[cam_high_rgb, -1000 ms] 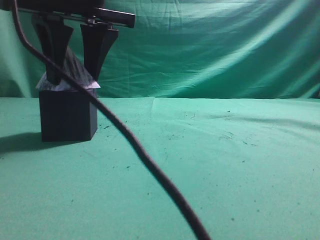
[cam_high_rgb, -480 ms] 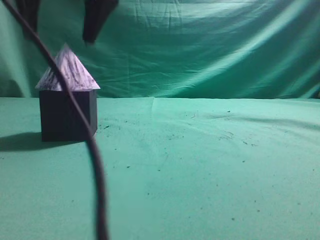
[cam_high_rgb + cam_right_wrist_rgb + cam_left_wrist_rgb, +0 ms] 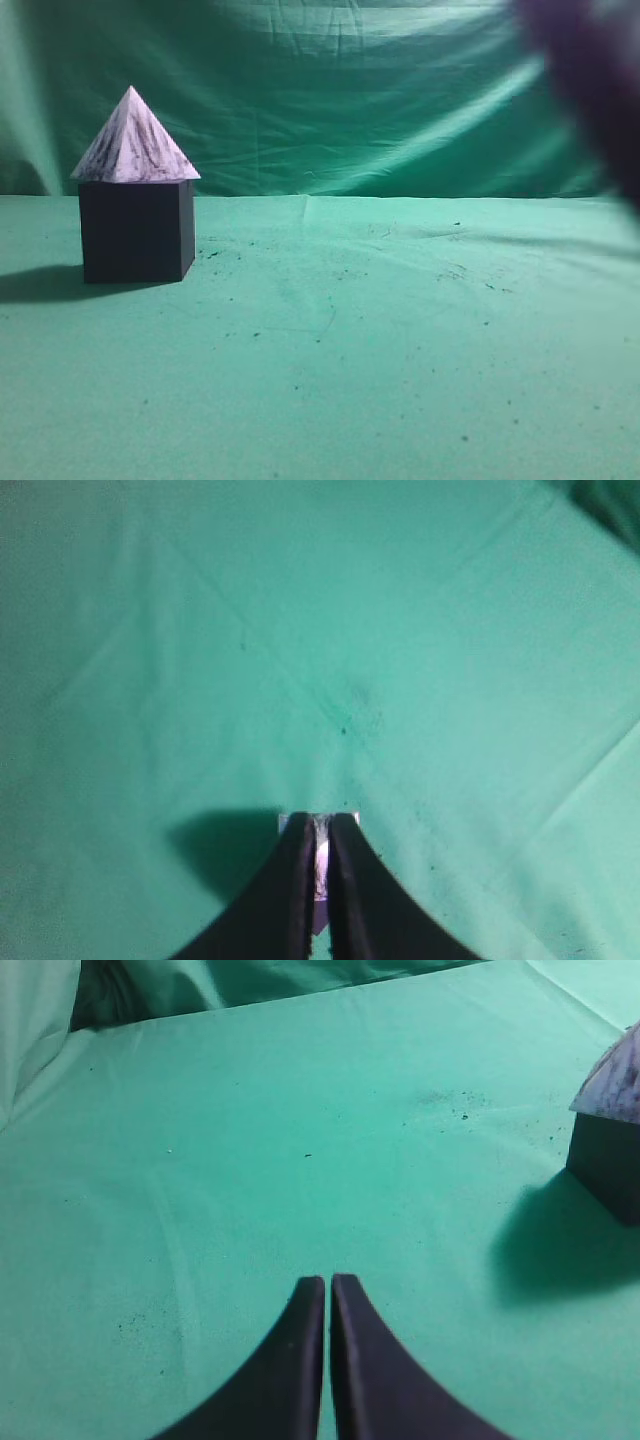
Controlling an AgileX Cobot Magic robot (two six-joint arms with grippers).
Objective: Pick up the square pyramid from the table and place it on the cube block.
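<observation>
The square pyramid (image 3: 133, 140), pale lilac with dark streaks, sits upright on the dark cube block (image 3: 135, 230) at the left of the green table (image 3: 400, 350). Nothing touches it in the exterior view. My right gripper (image 3: 320, 817) hangs high above it with its jaws shut. A strip of the pyramid (image 3: 321, 865) shows far below through the thin slit between the fingers. My left gripper (image 3: 328, 1282) is shut and empty over bare cloth. In its view the pyramid (image 3: 615, 1080) and cube (image 3: 605, 1160) stand at the right edge.
A green cloth backdrop (image 3: 380, 90) hangs behind the table. A blurred dark shape (image 3: 590, 90) crosses the top right corner of the exterior view. The cube casts a shadow (image 3: 40, 282) to its left.
The open gripper around the pyramid rose out of the exterior view, and its cable left too. The pyramid stayed on the cube. A blurred dark shape appeared at the top right.
</observation>
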